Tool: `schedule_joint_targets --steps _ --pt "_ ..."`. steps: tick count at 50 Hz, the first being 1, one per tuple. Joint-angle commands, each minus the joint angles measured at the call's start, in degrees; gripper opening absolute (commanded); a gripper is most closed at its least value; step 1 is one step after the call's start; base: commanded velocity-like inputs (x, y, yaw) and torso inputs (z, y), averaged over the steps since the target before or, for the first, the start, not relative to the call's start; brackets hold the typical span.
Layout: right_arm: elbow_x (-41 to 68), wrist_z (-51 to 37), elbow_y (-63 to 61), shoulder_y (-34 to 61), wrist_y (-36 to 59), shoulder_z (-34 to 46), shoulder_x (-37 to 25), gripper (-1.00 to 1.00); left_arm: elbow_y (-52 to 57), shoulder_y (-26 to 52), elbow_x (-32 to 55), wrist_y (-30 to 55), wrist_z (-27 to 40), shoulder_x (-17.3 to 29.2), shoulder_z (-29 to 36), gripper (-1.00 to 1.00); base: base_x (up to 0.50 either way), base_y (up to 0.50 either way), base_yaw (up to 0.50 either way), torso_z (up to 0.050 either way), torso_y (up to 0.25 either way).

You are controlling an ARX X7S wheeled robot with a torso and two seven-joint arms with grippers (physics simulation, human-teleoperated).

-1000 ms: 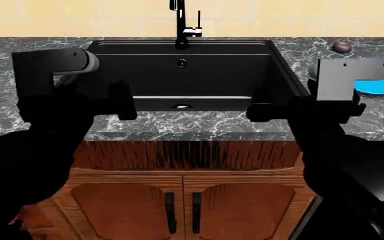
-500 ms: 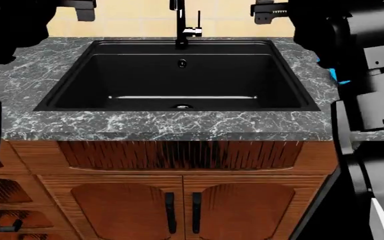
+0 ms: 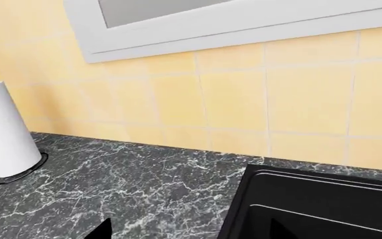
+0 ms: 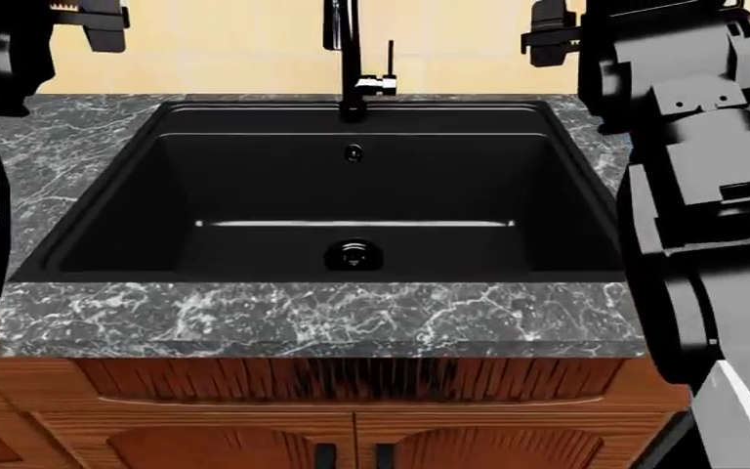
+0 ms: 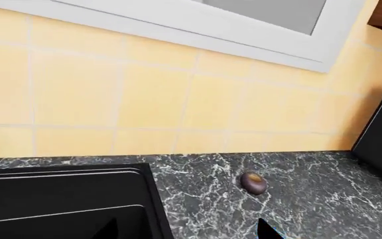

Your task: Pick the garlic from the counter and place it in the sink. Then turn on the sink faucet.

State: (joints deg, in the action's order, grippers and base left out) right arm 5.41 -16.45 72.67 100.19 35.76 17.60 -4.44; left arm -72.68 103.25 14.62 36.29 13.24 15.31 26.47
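A white cylindrical paper-towel roll [image 3: 5, 130] stands upright on the veined, dark marble counter [image 4: 310, 318] at the far left, under glossy yellow wall tiles [image 3: 238, 99], and the left gripper [image 4: 89, 21] is raised at the head view's upper left corner, its fingers too cropped to tell whether they are spread or closed. In the middle lies the matte black rectangular sink [image 4: 153, 195] with its round drain [image 4: 353, 254] and small overflow hole [image 4: 353, 151], the tall glossy black sink faucet [image 4: 349, 59] rising behind it. At the right, the right gripper [image 4: 551, 39] is likewise unreadable, and the garlic, a dark purplish round bulb [image 5: 253, 182], sits on the counter.

Open sink [image 4: 128, 195] basin below, only the sink faucet [image 4: 349, 59] upright (rear rim).
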Motion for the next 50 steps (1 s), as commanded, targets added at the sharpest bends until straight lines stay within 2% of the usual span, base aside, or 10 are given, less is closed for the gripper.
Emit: schedule_joint_targets --steps 1,25,50 --pt "-4.4 1.6 2.3 0.4 -0.9 -3.3 1.0 1.00 -2.3 -0.3 -6.2 -2.2 -2.8 -1.4 -5.9 1.00 0.50 0.00 0.00 0.000 0.000" --pt "-5.2 1.0 2.3 -0.8 -1.2 -4.8 0.4 1.00 -2.3 -0.8 -11.4 -2.0 -3.4 -1.0 -11.5 1.00 0.50 0.00 0.00 0.000 0.000" --pt "-5.3 0.9 2.3 -0.9 -1.1 -4.9 0.3 1.00 -2.3 -0.9 -13.5 -1.6 -3.8 -0.8 -13.2 1.00 0.50 0.00 0.00 0.000 0.001"
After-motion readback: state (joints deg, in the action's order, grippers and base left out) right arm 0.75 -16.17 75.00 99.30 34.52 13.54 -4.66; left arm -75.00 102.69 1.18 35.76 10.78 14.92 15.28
